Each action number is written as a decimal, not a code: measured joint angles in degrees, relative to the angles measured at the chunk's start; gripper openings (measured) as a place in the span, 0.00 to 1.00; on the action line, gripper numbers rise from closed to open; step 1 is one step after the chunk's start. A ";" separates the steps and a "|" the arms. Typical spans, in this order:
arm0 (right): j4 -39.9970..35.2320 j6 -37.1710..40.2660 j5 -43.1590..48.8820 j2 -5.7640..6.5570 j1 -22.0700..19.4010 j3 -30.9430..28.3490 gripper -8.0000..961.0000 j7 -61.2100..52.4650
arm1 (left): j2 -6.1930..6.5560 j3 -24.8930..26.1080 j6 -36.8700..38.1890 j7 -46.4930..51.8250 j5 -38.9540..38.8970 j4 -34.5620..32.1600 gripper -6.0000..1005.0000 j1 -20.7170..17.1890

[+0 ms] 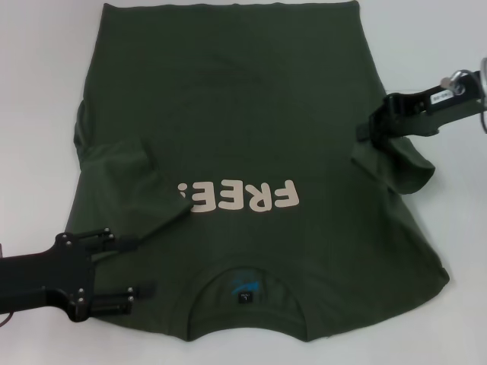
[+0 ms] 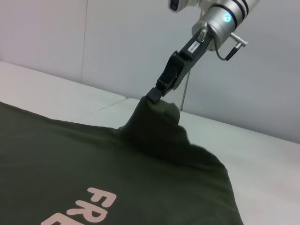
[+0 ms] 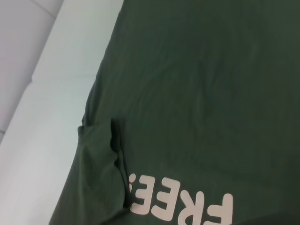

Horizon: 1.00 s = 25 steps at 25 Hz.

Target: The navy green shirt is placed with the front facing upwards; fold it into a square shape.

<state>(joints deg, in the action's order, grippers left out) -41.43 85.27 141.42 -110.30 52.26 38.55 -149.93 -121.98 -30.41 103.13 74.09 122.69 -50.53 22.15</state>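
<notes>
At the right edge of the tabletop, the right gripper (image 1: 370,128) is pinching the shirt's right sleeve (image 1: 399,166), lifting the cloth into a small peak. Near the front left corner, the left gripper (image 1: 141,268) hovers with its fingers spread, just over the shirt's shoulder. Between them the dark green shirt (image 1: 243,114) lies flat, front up, collar (image 1: 243,293) toward the front edge, its left sleeve (image 1: 129,179) folded inward and touching the white "FREE!" print (image 1: 240,198).
</notes>
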 joint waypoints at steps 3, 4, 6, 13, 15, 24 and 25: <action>0.50 -1.42 -0.01 -0.58 0.32 1.09 0.01 0.11 | 0.00 -0.01 -0.05 0.00 0.00 0.02 0.80 0.06; 0.52 -1.77 -0.01 -0.75 0.33 1.26 0.01 0.17 | 0.00 0.00 -0.06 0.00 0.00 0.05 0.80 0.10; 0.95 -2.52 -0.02 -0.98 0.35 1.55 0.01 0.36 | -0.01 0.00 -0.11 0.00 0.00 0.10 0.80 0.16; 2.87 -4.85 -0.32 -1.34 0.63 1.83 0.06 0.41 | -0.17 0.00 -0.19 0.00 0.00 0.11 0.80 0.31; 2.90 -5.26 -0.97 -1.42 0.69 1.70 0.11 0.47 | -0.18 0.00 -0.21 0.00 0.00 0.10 0.80 0.35; 2.64 -4.31 -1.18 0.40 -0.09 2.07 0.48 -1.31 | -0.27 0.00 -0.22 0.19 0.00 0.14 0.80 0.36; 2.45 -4.01 -0.06 0.93 -0.14 2.12 0.54 -2.26 | -0.26 0.00 -0.22 0.38 0.00 0.14 0.80 0.36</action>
<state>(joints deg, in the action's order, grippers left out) -38.98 81.26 141.35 -109.37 52.12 40.66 -152.18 -122.24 -30.40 102.90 74.47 122.69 -50.39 22.51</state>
